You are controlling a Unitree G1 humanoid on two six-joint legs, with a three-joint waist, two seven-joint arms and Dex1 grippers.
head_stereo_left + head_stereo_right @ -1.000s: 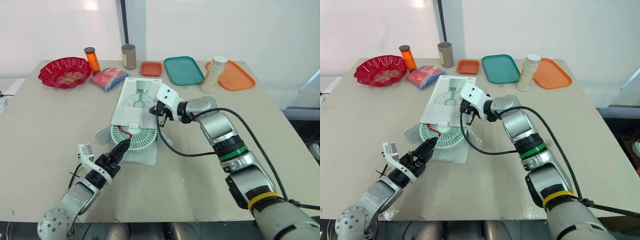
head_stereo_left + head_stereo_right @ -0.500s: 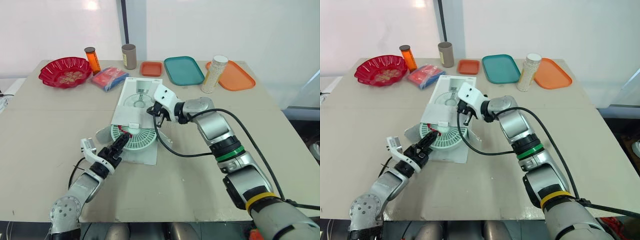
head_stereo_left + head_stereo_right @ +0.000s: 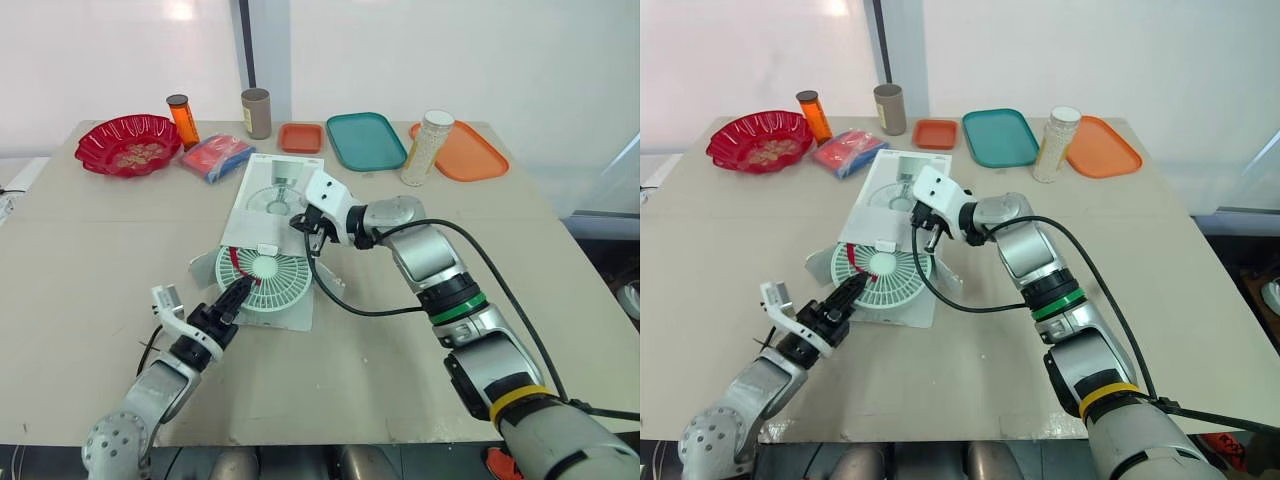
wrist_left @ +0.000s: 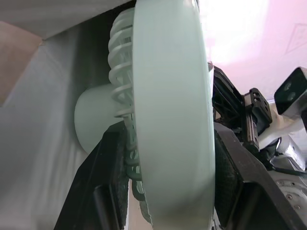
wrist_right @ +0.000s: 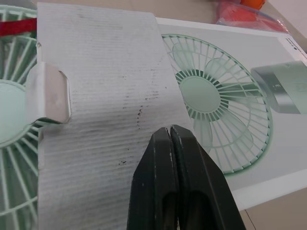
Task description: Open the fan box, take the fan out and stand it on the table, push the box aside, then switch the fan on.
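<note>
At the fan box's (image 3: 283,187) near end, mid-table, your left gripper (image 3: 233,297) pinches the half-out mint fan's (image 3: 268,277) rim; your right gripper (image 5: 169,136), fingers pressed together, holds the flap (image 5: 100,91) down; that thin grip may slip, or the box drag along.

Right gripper (image 5: 171,130) closed at the edge of the box flap (image 5: 96,86)

Its two black fingers (image 5: 152,191) press together with no gap. Their tips lie over the grey ribbed cardboard flap where it meets the printed face of the box (image 5: 268,120), which carries a picture of a fan. Beyond the flap's other edge, which has a small folded tab (image 5: 50,93), the pale green grille of the real fan (image 5: 14,124) shows, with a red strap (image 5: 17,26) across it.
</note>
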